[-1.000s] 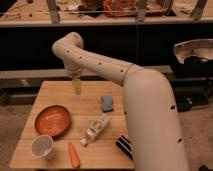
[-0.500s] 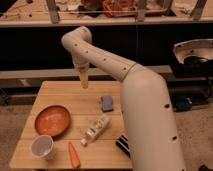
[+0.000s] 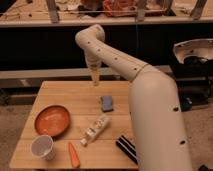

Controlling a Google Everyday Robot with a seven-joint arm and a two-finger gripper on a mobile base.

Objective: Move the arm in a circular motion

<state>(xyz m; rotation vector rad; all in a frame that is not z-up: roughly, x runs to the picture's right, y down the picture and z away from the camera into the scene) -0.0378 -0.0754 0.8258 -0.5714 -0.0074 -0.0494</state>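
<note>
Camera view shows you the arm (image 3: pixel 125 67) reaching from lower right to upper centre of the frame, its gripper (image 3: pixel 95 78) hanging over the table's (image 3: pixel 75 97) far edge. It looks stiff and heavy; nothing needs grasping. Its base is cut off at the bottom edge.

I can't read any text, label, brand or number from here. The bottle (image 3: pixel 96 128) lying on the counter (image 3: pixel 75 100) may carry a label, but nothing legible shows. The gripper (image 3: pixel 95 78) hangs above the counter's far edge, unmarked.
</note>
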